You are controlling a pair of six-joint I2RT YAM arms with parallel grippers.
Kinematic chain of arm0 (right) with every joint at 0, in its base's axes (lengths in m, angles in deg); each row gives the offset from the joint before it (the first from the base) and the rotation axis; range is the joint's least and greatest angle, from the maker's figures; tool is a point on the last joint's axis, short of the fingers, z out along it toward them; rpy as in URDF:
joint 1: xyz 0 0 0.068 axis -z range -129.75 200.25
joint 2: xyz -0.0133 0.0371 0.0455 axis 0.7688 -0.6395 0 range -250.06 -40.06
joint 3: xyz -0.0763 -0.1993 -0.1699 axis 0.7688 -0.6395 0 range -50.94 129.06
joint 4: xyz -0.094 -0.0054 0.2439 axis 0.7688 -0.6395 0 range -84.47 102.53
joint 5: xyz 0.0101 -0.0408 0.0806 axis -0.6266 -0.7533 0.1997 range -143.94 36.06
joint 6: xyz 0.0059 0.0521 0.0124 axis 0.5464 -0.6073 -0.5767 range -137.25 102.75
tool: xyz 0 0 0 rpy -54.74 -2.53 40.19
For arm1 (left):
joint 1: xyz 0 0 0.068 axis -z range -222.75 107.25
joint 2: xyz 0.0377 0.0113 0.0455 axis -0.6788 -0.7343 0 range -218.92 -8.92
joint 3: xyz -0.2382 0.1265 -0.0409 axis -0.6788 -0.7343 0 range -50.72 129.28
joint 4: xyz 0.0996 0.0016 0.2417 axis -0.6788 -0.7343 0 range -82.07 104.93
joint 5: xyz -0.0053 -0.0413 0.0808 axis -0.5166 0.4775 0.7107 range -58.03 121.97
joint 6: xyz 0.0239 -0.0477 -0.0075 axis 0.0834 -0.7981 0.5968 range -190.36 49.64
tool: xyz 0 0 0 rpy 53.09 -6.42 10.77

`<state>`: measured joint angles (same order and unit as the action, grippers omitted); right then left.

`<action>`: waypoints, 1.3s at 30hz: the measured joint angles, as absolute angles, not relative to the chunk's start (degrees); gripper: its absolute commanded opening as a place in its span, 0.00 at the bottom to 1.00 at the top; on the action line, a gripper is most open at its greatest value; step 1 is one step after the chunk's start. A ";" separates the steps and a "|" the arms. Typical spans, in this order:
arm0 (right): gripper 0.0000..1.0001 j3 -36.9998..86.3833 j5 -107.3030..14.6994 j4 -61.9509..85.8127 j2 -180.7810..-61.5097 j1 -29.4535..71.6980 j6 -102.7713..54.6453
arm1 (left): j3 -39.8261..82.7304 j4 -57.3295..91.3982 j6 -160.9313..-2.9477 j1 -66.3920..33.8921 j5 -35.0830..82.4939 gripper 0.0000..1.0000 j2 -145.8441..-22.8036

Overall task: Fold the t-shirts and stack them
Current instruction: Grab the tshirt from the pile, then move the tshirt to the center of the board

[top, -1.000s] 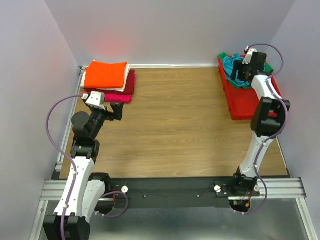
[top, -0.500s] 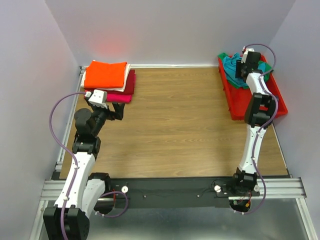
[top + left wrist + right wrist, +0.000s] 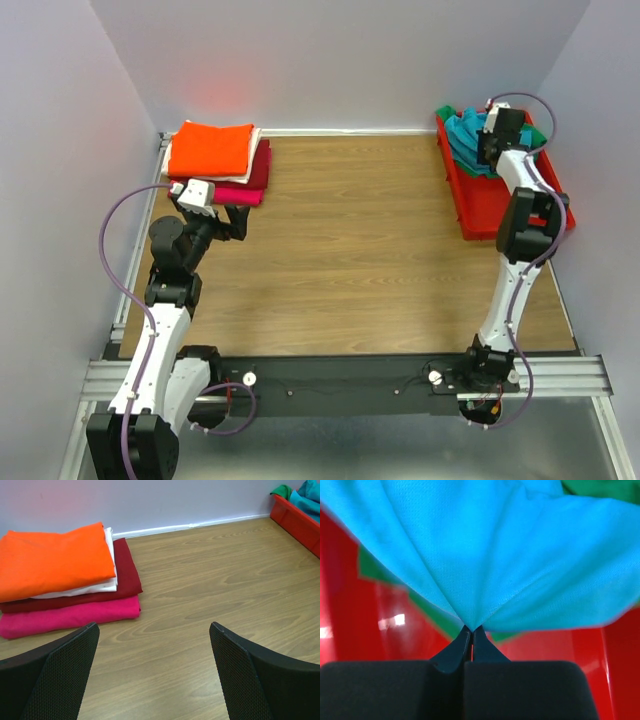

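Observation:
A teal t-shirt (image 3: 485,555) fans out from my right gripper (image 3: 472,628), which is shut on a pinch of its cloth above the red bin (image 3: 500,205) at the back right. In the top view the teal t-shirt (image 3: 464,135) lies bunched in the bin with a green t-shirt (image 3: 535,132) under it; green cloth (image 3: 427,610) also shows below the teal. A folded stack sits at the back left: orange t-shirt (image 3: 210,147) on top, then white, dark red (image 3: 127,575) and magenta (image 3: 70,617). My left gripper (image 3: 155,645) hangs open in front of that stack, holding nothing.
The wooden table (image 3: 350,240) runs between stack and bin. Grey walls close in the back and both sides. The red bin's near rim (image 3: 295,522) shows at the far right of the left wrist view.
My right gripper moved deeper into the bin and closed on the teal t-shirt. The left arm shifted slightly and stayed open.

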<state>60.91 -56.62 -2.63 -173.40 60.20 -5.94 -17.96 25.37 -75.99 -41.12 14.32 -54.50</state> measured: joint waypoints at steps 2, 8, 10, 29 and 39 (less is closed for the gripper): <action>0.01 55.34 -55.72 -2.26 -167.85 60.20 -6.29 | -17.96 25.35 -75.99 -41.12 14.32 0.98 -54.43; 0.01 41.09 -52.27 0.58 -148.38 60.16 -7.60 | -17.96 25.32 -76.03 -41.12 14.27 0.98 -53.87; 0.01 37.59 -51.31 1.26 -142.85 60.05 -7.86 | -17.96 25.35 -76.05 -41.12 14.27 0.98 -53.54; 0.01 55.95 -28.36 -11.31 -121.06 50.35 -12.28 | -17.96 25.52 -76.34 -40.92 13.29 0.98 -51.51; 0.01 54.09 -6.09 -9.82 -117.62 46.46 -22.85 | -17.96 25.52 -76.27 -40.86 13.25 0.98 -51.81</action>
<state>54.09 -6.09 -9.82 -117.62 46.46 -22.85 -17.96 25.52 -76.27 -40.86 13.25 -51.81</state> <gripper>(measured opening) 0.012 0.984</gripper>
